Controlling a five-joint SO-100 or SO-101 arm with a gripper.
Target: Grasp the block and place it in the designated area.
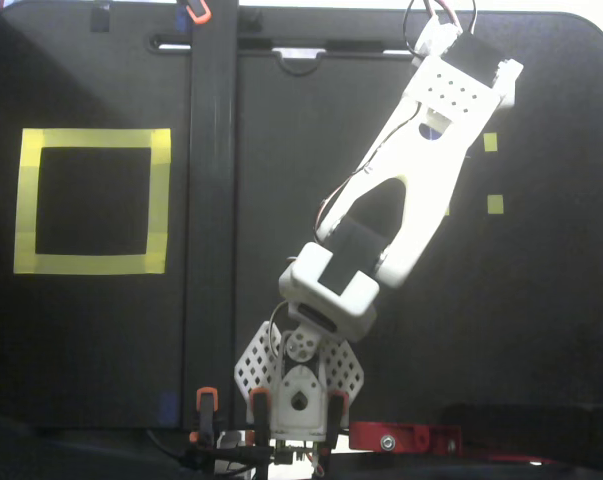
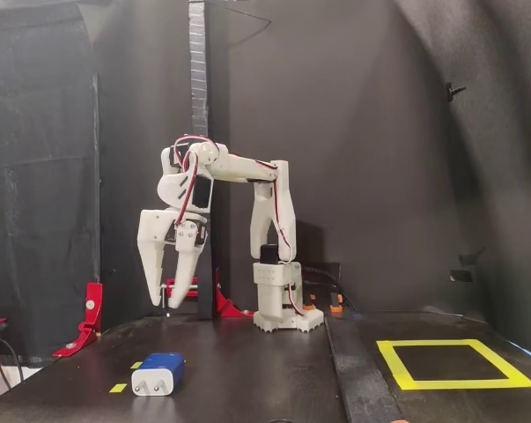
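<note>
The block is dark blue with a white end face and lies flat on the black table at the front left of the side-on fixed view. My gripper hangs above and behind it, pointing down, open, with nothing between its fingers. In the top-down fixed view my white arm covers the block and the gripper. The designated area is a yellow tape frame around a black square, at the left in that view and at the front right in the side-on view, far from the block.
Small yellow tape squares mark the spot around the block. A dark raised strip runs across the table between the arm's side and the frame. The arm's base is clamped at the table edge, with a red bracket nearby.
</note>
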